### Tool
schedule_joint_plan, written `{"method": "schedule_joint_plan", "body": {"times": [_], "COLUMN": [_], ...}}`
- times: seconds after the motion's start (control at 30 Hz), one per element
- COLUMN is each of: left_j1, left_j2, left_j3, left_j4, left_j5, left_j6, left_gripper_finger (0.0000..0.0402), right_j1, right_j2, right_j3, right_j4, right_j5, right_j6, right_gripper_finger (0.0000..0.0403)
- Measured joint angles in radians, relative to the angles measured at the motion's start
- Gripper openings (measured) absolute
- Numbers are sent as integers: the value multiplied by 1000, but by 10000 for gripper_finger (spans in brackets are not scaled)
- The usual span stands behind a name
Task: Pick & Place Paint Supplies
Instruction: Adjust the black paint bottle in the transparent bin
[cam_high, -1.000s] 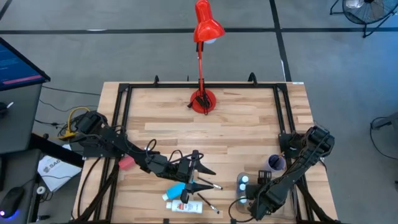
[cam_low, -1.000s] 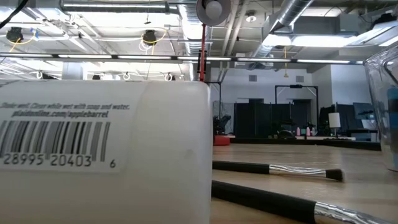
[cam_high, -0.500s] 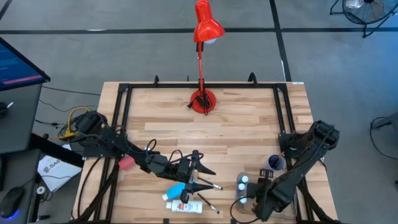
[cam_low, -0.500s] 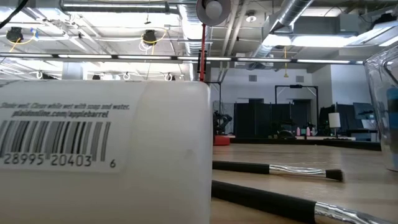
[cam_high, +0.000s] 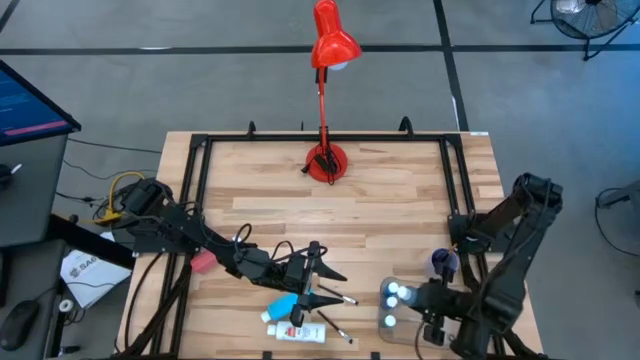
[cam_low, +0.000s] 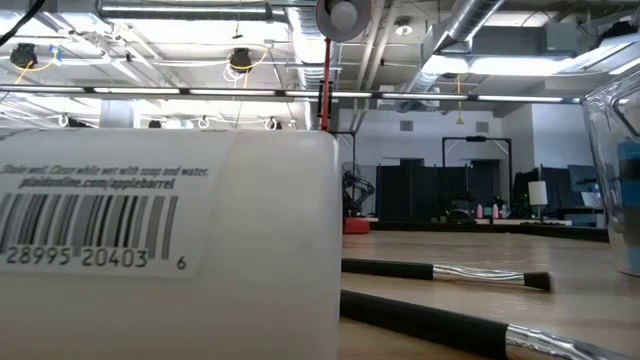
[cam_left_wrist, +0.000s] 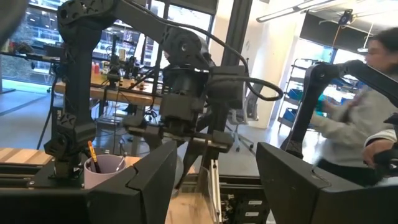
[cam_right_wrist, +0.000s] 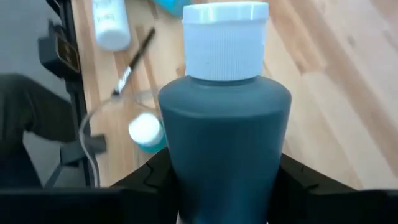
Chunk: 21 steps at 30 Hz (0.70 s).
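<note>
My right gripper (cam_high: 421, 304) is shut on a dark teal paint bottle (cam_right_wrist: 225, 134) with a white cap (cam_high: 403, 294), above the clear tray (cam_high: 383, 307) at the near right. The tray holds three more white-capped bottles (cam_high: 391, 290), (cam_right_wrist: 144, 130). A teal bottle (cam_high: 283, 303), a white tube (cam_high: 296, 332) and thin brushes (cam_high: 338, 298) lie on the wood at the near middle. Just beyond them, raised off the table, my left gripper (cam_high: 335, 286) stands open, with nothing between its fingers (cam_left_wrist: 143, 180). My right gripper pinches the dark teal bottle by the two sides of its body (cam_right_wrist: 186, 186), below the shoulder, between its two fingers (cam_right_wrist: 146, 180). The fingers slant down from the table's right side. The bottle is lifted clear, tilted, its cap pointing away from the wrist.
A red desk lamp (cam_high: 327, 160) stands at the far middle. A lilac cup (cam_high: 443, 262) with a brush in it is beside the tray. A white barcoded bottle (cam_low: 160, 250) fills the low view's left. A person (cam_left_wrist: 367, 130) sits at the table's near side.
My right gripper has risen out of the clear tray and drawn back toward the table's right edge, its wrist rolling. It carries the dark teal bottle, now clear of the tray. The other three bottles in the tray have stayed put.
</note>
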Motion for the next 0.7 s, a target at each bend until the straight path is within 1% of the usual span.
{"method": "schedule_joint_plan", "body": {"times": [0.1, 0.23, 0.3, 0.37, 0.47, 0.57, 0.63, 0.67, 0.7], "left_j1": [0, 11, 30, 64, 109, 126, 138, 147, 157], "left_j2": [0, 12, 54, 125, 269, 429, 513, 543, 563], "left_j3": [0, 0, 2, 0, 0, 10, 48, 79, 108], "left_j4": [0, 10, 28, 67, 229, 503, 654, 692, 695], "left_j5": [0, -2, -14, -16, 42, 95, 123, 138, 154], "left_j6": [1, 6, 1, -7, -31, -46, -66, -82, -99], "left_gripper_finger": [209, 209, 209, 209, 209, 209, 209, 209, 209], "right_j1": [28, 46, 57, 69, 95, 130, 151, 162, 169], "right_j2": [13, 35, 41, 42, 42, 42, 42, 42, 42], "right_j3": [0, 0, 0, -2, -13, -28, -43, -49, -56], "right_j4": [2, 1, 2, 3, 6, 9, 11, 10, 12], "right_j5": [77, 145, 165, 183, 233, 306, 356, 379, 397], "right_j6": [5, 38, 51, 73, 120, 178, 221, 239, 254], "right_gripper_finger": [162, 147, 142, 142, 152, 157, 155, 152, 149]}}
